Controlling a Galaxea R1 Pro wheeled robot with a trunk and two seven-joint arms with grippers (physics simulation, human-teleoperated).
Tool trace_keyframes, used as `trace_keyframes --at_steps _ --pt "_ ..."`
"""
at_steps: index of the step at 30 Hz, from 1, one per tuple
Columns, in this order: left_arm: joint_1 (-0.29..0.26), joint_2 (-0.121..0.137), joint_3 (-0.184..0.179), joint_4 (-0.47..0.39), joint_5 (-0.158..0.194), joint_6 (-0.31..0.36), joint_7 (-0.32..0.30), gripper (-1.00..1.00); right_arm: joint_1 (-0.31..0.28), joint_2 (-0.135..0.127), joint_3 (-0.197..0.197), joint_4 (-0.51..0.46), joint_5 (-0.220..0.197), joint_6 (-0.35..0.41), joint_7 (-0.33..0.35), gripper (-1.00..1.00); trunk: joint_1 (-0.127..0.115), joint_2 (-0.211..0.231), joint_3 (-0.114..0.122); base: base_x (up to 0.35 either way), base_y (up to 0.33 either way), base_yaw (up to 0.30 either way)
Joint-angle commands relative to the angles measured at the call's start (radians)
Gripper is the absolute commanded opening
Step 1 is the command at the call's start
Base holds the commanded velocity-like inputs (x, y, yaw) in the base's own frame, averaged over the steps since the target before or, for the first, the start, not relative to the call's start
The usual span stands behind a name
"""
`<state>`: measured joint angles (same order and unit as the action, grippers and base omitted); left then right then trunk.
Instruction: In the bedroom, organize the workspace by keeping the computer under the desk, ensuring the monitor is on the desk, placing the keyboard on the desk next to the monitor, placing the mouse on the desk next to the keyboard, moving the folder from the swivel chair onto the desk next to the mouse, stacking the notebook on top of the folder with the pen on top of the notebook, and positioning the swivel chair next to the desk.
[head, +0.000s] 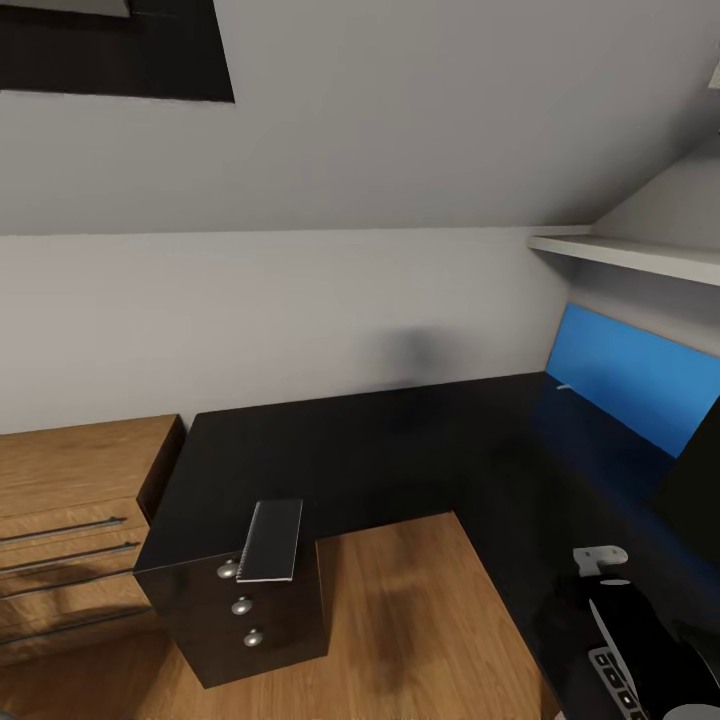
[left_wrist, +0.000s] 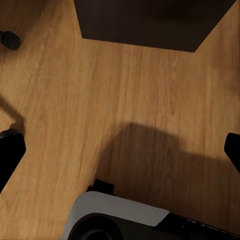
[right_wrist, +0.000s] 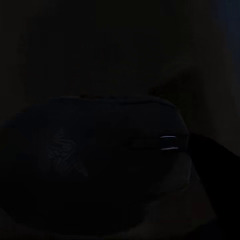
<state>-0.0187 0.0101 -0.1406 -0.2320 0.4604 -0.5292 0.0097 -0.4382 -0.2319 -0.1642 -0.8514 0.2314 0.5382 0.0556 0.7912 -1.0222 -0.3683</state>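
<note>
Where desk (head: 400, 440) corners: one notebook (head: 270, 541), three knobs (head: 242, 605); left gripper (left_wrist: 120, 150) open, right unclear

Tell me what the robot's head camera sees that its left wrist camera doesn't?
The head view gives you the long glossy black desk, the small black spiral-bound notebook lying on its corner above the round silver drawer knobs, a light wooden dresser and a bright blue wall panel. The left wrist view gives you the left gripper, opened wide, and a white rounded part of the robot below it. Both share the brown wooden floor.
</note>
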Motion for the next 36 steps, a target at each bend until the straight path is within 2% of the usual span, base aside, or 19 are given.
trace_keyframes --at_steps 1,36 --pt "-0.001 0.001 -0.008 0.000 0.009 -0.003 0.001 1.00 0.000 0.000 -0.001 -0.002 0.009 0.005 0.006 -1.00 0.000 -0.001 -0.001 -0.013 0.000 0.000" --pt "0.000 0.002 -0.004 0.000 0.012 -0.004 0.001 1.00 0.000 0.001 0.000 -0.001 0.009 0.004 0.006 -1.00 0.000 -0.001 -0.001 -0.001 0.000 0.000"
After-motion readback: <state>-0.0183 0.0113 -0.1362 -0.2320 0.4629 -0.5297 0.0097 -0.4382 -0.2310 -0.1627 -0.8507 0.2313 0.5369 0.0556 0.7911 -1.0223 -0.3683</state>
